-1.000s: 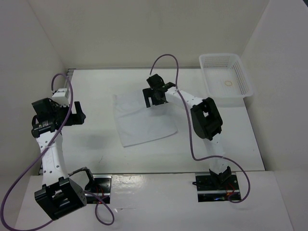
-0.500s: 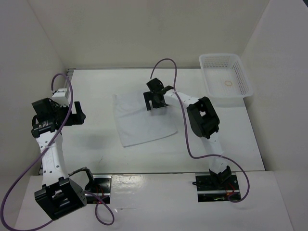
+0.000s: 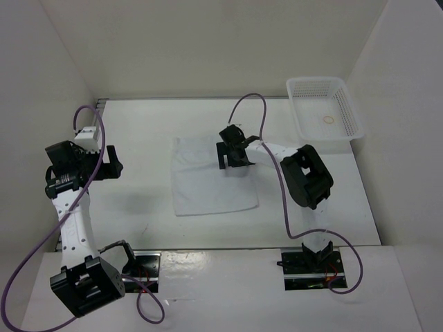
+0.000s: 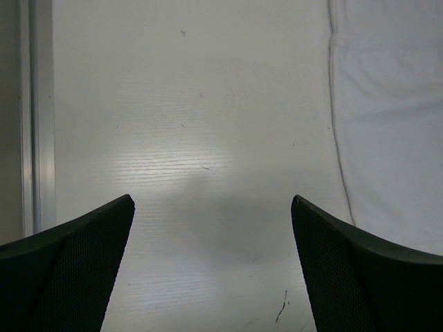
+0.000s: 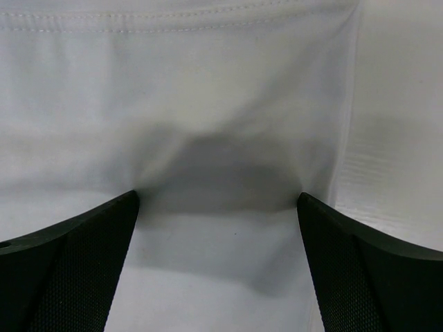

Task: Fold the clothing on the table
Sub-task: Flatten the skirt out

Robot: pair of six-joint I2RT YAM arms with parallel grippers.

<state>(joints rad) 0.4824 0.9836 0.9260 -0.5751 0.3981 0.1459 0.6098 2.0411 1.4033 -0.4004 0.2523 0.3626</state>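
Though down on the far right part of the clothing (image 3: 208, 187), grips nothing with the right gripper (image 3: 234, 163): spread fully wide, fabric puckered slightly between the fingers (image 5: 62, 270). Lies flat as a white rectangle mid-table (image 3: 138, 214). Holds the left gripper (image 3: 115, 163) off left over bare tabletop, equally wide, empty.

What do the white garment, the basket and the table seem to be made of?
The clothing: thin matte fabric, woven or knit; a stitched hem and soft creases show. The basket: probably plastic, with mesh walls. The table: smooth white board, maybe laminate, with faint grain and dull reflection.
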